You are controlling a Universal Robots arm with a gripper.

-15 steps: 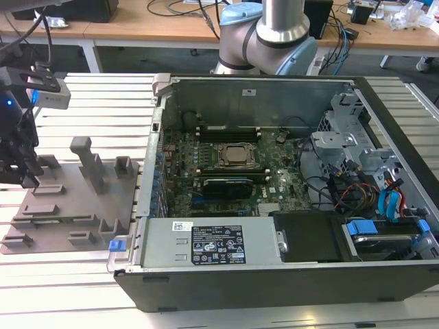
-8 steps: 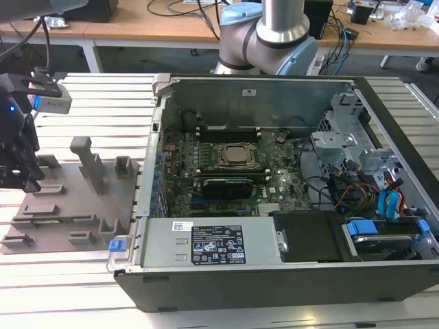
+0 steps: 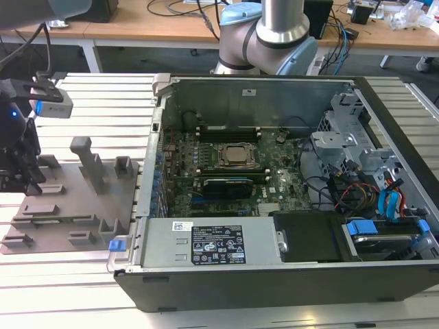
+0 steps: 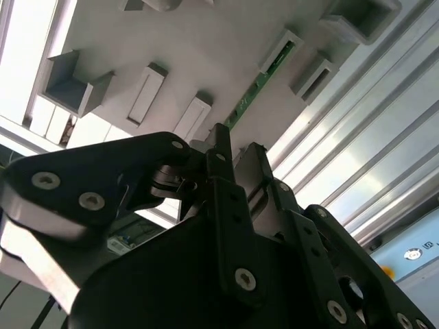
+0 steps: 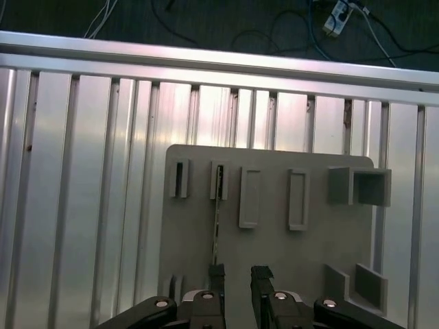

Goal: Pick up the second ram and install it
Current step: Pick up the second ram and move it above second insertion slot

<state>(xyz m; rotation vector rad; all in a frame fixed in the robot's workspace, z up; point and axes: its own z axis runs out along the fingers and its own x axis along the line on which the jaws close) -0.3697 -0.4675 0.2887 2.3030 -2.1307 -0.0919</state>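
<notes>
1. Over the grey tray [image 5: 309, 253], at the exterior view's left, the end effector [image 5: 239, 279] hangs pointing straight down. Its jaws are parted by a narrow gap and hold nothing.
2. The second ram [image 5: 217, 219] stands on edge in a tray slot, just ahead of the fingertips and not touched.
3. Risk: in the first wrist view the stick lines up with one finger [image 5: 217, 274] rather than with the gap. A descent from this offset could land that tip on the board's top edge and chip it or tip it in the slot. The offset may be partly a matter of viewing angle.
4. Risk: the narrow opening leaves little margin. A skewed pinch would probably carry over as misalignment at the slot in the open computer case [image 3: 274, 253].
5. Pose: the arm [image 3: 285, 20] rises behind the case and reaches sideways across the slatted desk [image 5: 82, 171], well clear of the case, with its wrist vertical above the tray.
</notes>
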